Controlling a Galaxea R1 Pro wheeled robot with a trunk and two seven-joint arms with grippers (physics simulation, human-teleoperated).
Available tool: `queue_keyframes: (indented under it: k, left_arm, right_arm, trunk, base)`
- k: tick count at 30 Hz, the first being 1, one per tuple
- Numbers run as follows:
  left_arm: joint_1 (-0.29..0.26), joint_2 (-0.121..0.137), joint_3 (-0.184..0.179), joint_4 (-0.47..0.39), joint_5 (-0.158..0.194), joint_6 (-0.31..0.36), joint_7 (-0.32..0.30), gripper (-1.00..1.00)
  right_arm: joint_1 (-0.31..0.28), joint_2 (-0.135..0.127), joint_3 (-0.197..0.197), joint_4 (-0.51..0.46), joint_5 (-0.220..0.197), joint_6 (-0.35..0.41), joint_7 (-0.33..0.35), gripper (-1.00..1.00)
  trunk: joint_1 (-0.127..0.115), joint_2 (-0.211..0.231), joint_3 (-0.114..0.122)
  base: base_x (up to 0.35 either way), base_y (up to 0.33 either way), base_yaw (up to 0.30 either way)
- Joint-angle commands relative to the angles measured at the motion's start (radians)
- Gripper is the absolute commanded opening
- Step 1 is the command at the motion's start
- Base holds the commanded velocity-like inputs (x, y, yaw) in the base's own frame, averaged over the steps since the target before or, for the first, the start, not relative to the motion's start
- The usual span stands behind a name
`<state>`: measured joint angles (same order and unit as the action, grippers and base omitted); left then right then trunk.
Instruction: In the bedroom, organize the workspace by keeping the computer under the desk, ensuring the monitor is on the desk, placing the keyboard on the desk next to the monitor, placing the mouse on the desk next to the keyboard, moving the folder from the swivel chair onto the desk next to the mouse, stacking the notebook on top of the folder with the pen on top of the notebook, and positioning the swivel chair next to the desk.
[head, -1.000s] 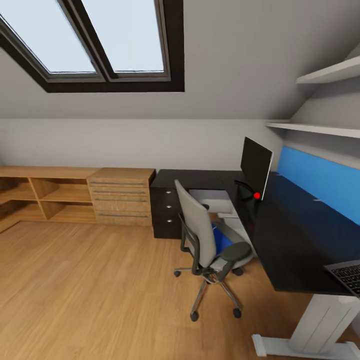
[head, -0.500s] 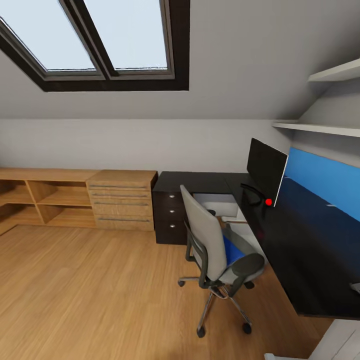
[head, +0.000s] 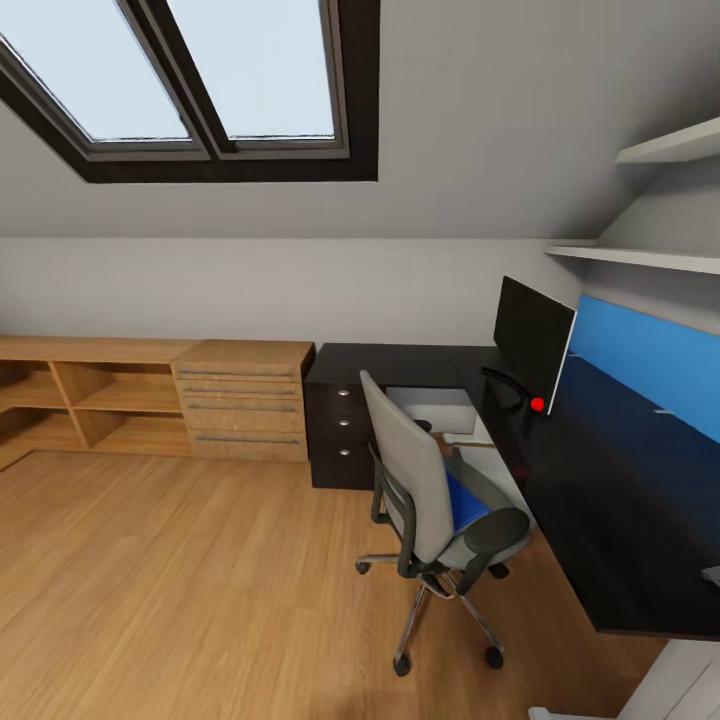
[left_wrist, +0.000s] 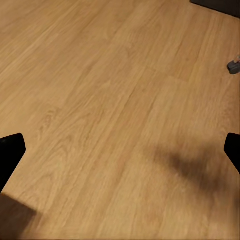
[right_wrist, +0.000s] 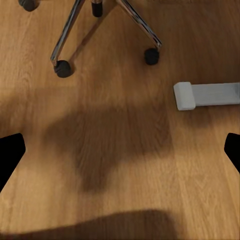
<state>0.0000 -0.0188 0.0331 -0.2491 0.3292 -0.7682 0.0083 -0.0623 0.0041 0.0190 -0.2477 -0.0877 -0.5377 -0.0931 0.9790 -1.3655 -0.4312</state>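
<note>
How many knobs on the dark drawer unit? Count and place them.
3, in a vertical column: top knob, middle knob, bottom knob. The swivel chair may hide more.

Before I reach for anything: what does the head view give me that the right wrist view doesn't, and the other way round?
Head view: the whole swivel chair with the blue folder on its seat, and the monitor standing on the black desk.
Right wrist view: a close look down at the chair's castors, a white desk foot beside them, and the right gripper, fingers wide apart over bare boards.
Shared: the chair's metal star base and the wood floor.
</note>
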Motion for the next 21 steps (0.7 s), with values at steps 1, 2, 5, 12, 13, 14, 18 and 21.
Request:
queue_keyframes:
  k: [1,2,5,12,13,14,18,21]
  left_arm:
    - [0.0,-0.001,0.003,-0.001,-0.003,-0.001,0.001,1.0]
    - [0.0,-0.001,0.003,-0.001,-0.002,-0.001,0.001,1.0]
    - [0.0,-0.001,0.004,-0.001,-0.002,-0.001,0.001,1.0]
    - [0.0,-0.001,0.004,-0.001,-0.003,0.011,0.001,1.0]
    - [0.0,-0.001,0.004,-0.001,-0.003,0.018,0.001,1.0]
    - [0.0,-0.001,0.004,-0.001,-0.003,0.03,0.001,1.0]
    - [0.0,-0.001,0.003,-0.001,-0.003,0.043,0.001,1.0]
    - [0.0,-0.001,0.003,-0.001,-0.003,0.047,0.001,1.0]
  right_arm:
    - [-0.001,0.0,0.002,0.001,-0.009,-0.004,0.0,1.0]
    - [-0.001,0.001,0.002,0.001,-0.009,-0.004,0.0,1.0]
    - [-0.001,0.001,0.002,0.002,-0.007,-0.004,0.001,1.0]
    - [-0.001,0.001,0.005,0.002,-0.002,-0.004,0.002,1.0]
    - [-0.001,0.001,0.005,0.002,-0.002,-0.004,0.002,1.0]
    - [-0.001,0.001,0.005,0.002,-0.001,-0.004,0.002,1.0]
    - [-0.001,0.001,0.005,0.002,-0.001,-0.005,0.003,1.0]
    - [-0.001,0.001,0.006,0.004,0.0,-0.033,0.003,1.0]
  trunk:
    - [0.0,-0.001,-0.001]
    - [0.0,-0.001,0.0]
    - [0.011,-0.022,-0.008]
    - [0.038,-0.071,-0.03]
    - [0.042,-0.078,-0.033]
    - [0.046,-0.085,-0.036]
    - [0.061,-0.113,-0.048]
    - [0.073,-0.134,-0.058]
  base:
    - [0.0,0.0,-0.054]
    - [0.0,0.0,-0.064]
    - [0.0,0.0,-0.064]
    - [0.0,0.0,-0.012]
    - [0.0,0.0,-0.001]
    - [0.0,0.0,0.0]
    - [0.0,0.0,0.0]
    - [0.0,0.0,0.0]
